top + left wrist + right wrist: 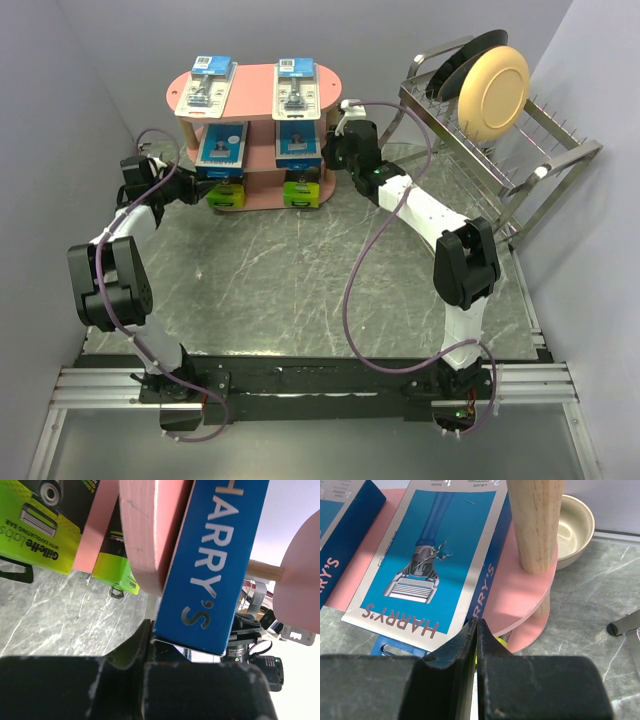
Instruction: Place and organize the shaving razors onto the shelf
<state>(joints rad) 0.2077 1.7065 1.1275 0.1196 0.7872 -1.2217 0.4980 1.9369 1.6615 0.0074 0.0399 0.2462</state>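
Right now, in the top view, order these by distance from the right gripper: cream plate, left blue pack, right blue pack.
1. Right blue pack, middle tier, beside the right gripper.
2. Left blue pack, same tier, across the shelf.
3. Cream plate, in the wire rack, far right.
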